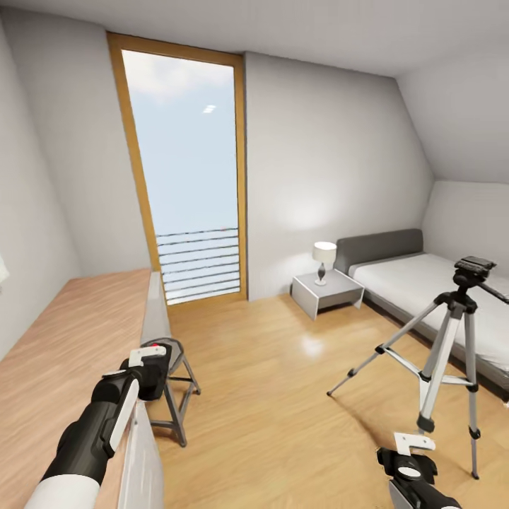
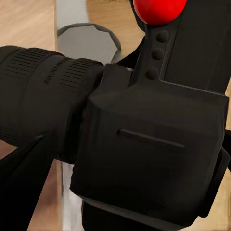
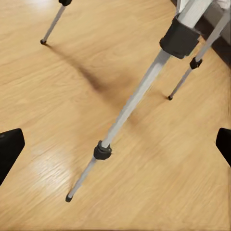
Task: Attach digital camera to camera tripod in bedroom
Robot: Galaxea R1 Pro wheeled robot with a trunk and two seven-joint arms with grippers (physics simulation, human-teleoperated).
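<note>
The left gripper (image 1: 152, 367) is gripping the digital camera (image 2: 144, 144) (red button and ribbed lens facing the wrist view), holding it over the edge of the wooden counter (image 1: 63, 353), above a small dark stool (image 1: 177, 396). The camera tripod (image 1: 452, 353) is standing on the wood floor (image 1: 283, 396) well to the counter's right, beside the grey bed (image 1: 424, 283). The right gripper (image 1: 410, 459) is hanging spread apart and empty over the tripod's legs (image 3: 130, 106)
</note>
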